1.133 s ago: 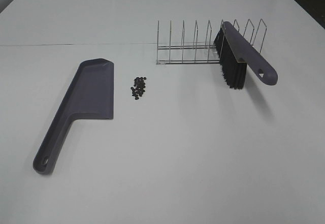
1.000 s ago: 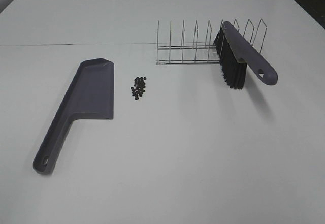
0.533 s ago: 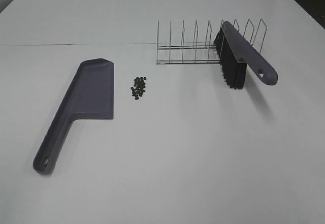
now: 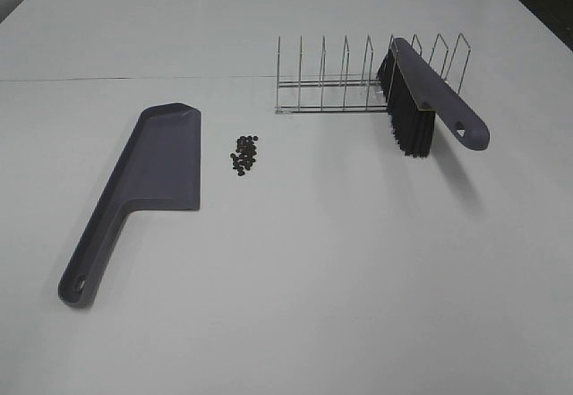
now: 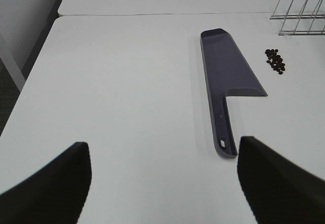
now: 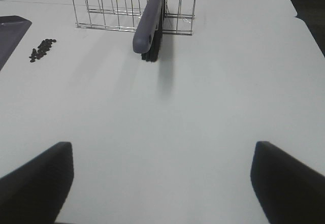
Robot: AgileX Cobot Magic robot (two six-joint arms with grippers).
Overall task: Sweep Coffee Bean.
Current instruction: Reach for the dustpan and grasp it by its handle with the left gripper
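Exterior high view: a smooth white table (image 4: 340, 261) fills the frame, with a thin seam running across it just behind the wire rack (image 4: 322, 81). The coffee beans (image 4: 243, 155) lie in one tight cluster of tiny dark ovals on the bare surface. They sit just beside the long right edge of the dustpan (image 4: 161, 158), apart from it, and in front of the rack's left end.

The dustpan is matte purple plastic, flat and wedge-shaped with a low raised rim. Its handle narrows toward the near side and ends in a hanging hole. The brush (image 4: 439, 99) has a matching purple back and black bristles pointing down. It seems to lean in a slot near the rack's right end, with its handle jutting out past the wires.

Wide open tabletop stretches in front of the beans, the dustpan and the brush. In the left wrist view the table's left edge drops off to a dark floor.

The left gripper (image 5: 163, 145) is spread wide and empty, well short of the dustpan handle. The right gripper (image 6: 162, 147) is spread wide too, holding nothing, well back from the brush.
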